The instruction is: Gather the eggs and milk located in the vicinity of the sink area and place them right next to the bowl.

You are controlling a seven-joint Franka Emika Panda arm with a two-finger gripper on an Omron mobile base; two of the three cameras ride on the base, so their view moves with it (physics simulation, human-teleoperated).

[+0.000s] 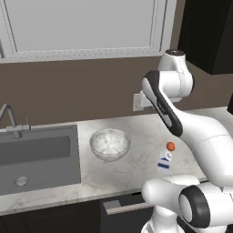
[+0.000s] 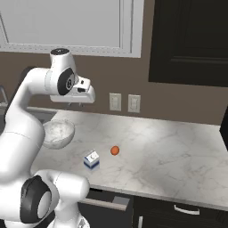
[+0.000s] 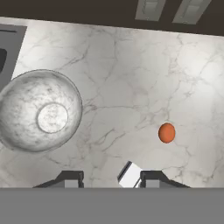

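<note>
**Milk and one egg on the counter, nothing in the grip**

I see the milk (image 2: 91, 160) standing on the marble counter (image 2: 169, 151), near the front edge, with one egg (image 2: 115, 150) just beside it on the side away from the bowl (image 2: 57, 132). In the left base view the egg (image 1: 170, 146) sits right behind the carton. Both lie near the bowl but apart from it, with bare marble between. I can make out only this one egg; the sink (image 1: 38, 157) basin looks bare apart from its drain.

My gripper (image 3: 111, 180) hangs high above the counter, looking straight down, jaws spread well apart and holding nothing.

I judge this the start of a pick. Next I'd keep the fingers open, come down over the carton or egg, and shift it closer to the bowl.
</note>
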